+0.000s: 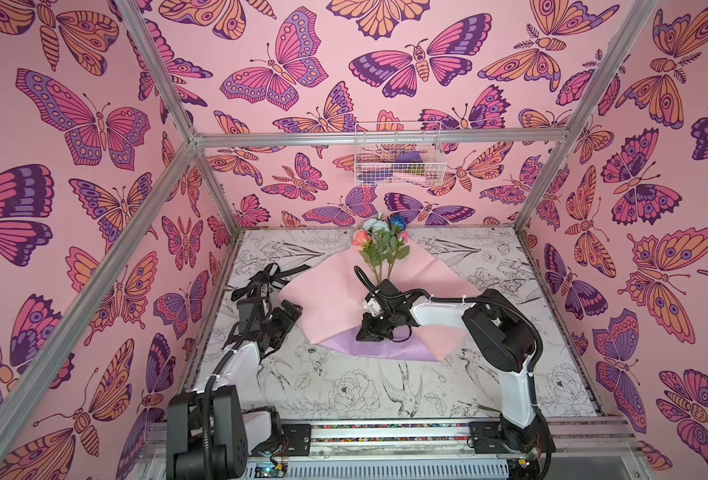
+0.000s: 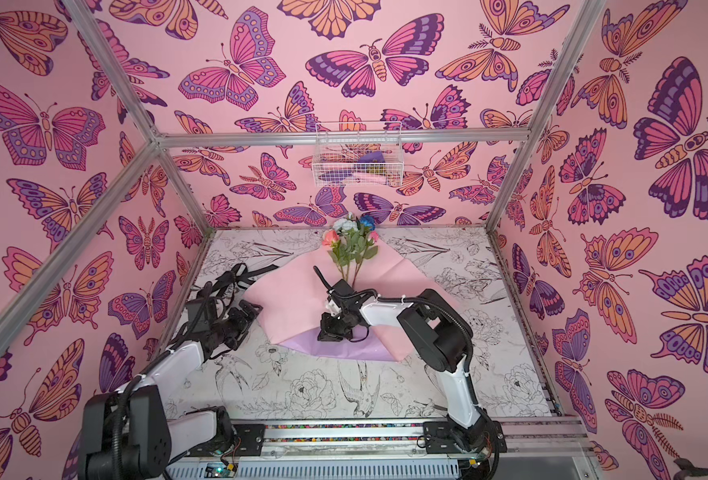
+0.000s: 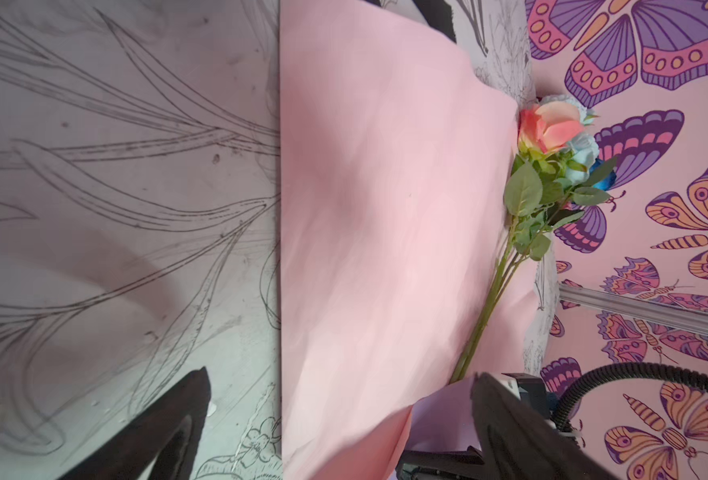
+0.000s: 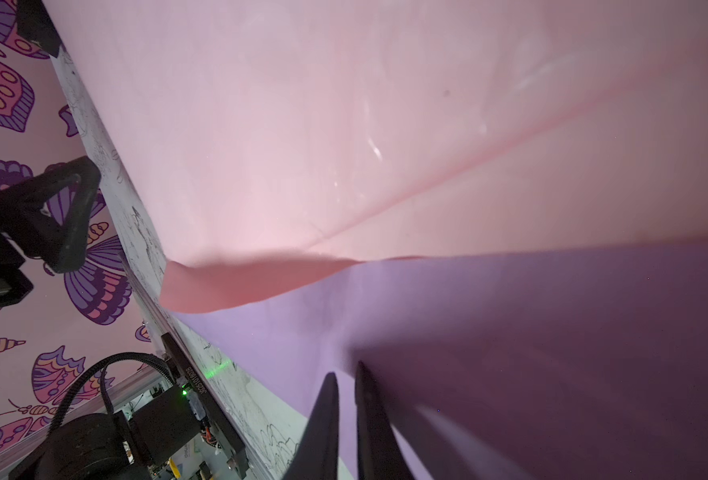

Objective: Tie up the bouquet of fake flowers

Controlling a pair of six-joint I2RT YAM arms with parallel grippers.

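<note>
High top views overlook all; wrist cameras seemingly graze paper.

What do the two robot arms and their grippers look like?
The left arm and right arm have white shells, black joints and black ribbed cable hoses fixed by white ties. The left gripper and right gripper have black, tapered fingers.

The left arm and the right arm have smooth white shells between bulky black joint housings. A black ribbed hose follows each arm, fastened with small white ties. The black mounting plates carry screws, and the right pincer has black fingers narrowing to thin tips.
</note>
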